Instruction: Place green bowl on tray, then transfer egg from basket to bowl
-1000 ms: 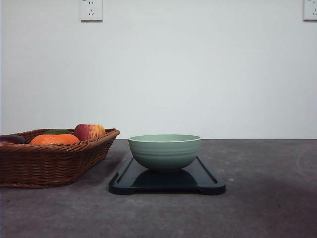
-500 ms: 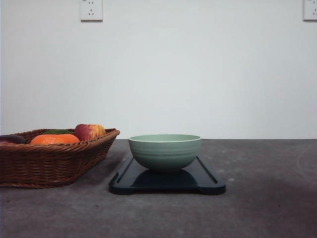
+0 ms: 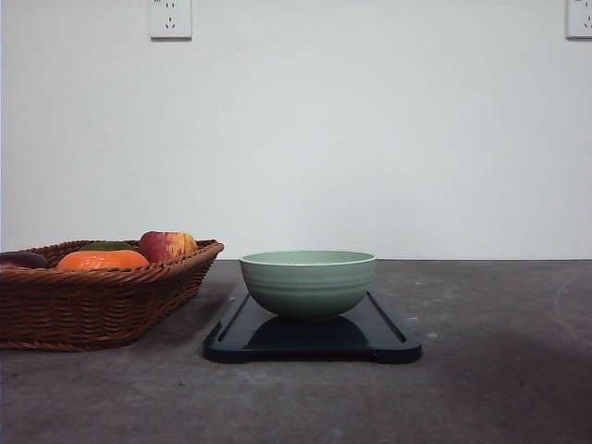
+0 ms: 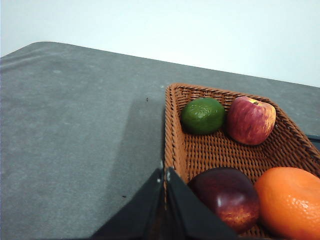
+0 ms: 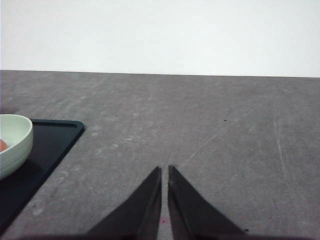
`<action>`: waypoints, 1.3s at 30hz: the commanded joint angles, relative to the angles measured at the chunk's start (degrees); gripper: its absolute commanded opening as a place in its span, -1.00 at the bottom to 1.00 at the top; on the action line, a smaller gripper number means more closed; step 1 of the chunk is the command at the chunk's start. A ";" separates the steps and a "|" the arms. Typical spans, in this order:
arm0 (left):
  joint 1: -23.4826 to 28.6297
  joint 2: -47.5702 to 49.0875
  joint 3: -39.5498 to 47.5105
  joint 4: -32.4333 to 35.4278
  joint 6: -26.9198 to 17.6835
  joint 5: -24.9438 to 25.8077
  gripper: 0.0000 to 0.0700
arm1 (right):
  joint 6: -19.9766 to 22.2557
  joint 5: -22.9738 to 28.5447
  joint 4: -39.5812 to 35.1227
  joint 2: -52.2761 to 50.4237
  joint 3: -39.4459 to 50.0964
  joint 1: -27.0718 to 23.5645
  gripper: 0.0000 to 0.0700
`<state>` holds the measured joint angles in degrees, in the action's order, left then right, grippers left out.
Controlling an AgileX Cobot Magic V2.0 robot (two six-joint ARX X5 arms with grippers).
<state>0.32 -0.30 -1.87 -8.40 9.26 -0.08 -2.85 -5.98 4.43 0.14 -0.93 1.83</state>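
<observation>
The green bowl point(image 3: 308, 285) stands upright on the dark tray point(image 3: 388, 338) in the middle of the table. In the right wrist view a small pinkish sliver, the egg point(image 5: 2, 145), lies inside the bowl point(image 5: 14, 142), mostly cut off by the frame. The wicker basket point(image 3: 92, 305) sits left of the tray, close beside it. My left gripper point(image 4: 165, 172) is shut with nothing in it, its tips at the basket's rim point(image 4: 172, 130). Also shut and holding nothing, my right gripper point(image 5: 165, 168) hangs over bare table to the right of the tray point(image 5: 50, 137).
The basket holds a red-yellow apple point(image 4: 250, 120), a green lime point(image 4: 202, 115), a dark red fruit point(image 4: 225, 197) and an orange point(image 4: 290, 205). Grey tabletop stretches right of the tray and left of the basket. A white wall closes the back.
</observation>
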 commanded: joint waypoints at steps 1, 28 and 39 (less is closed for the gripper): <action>0.04 0.11 1.07 0.61 0.26 -0.11 -1.00 | -0.58 0.04 -0.64 0.07 0.26 0.02 -0.95; 0.04 0.11 1.07 0.61 0.26 -0.11 -1.00 | -0.59 0.04 -0.64 0.07 0.26 0.02 -0.95; 0.04 0.11 1.07 0.61 0.26 -0.11 -1.00 | -0.59 0.04 -0.64 0.07 0.26 0.02 -0.95</action>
<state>0.32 -0.30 -1.87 -8.40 9.26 -0.08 -2.85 -5.98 4.45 0.14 -0.93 1.83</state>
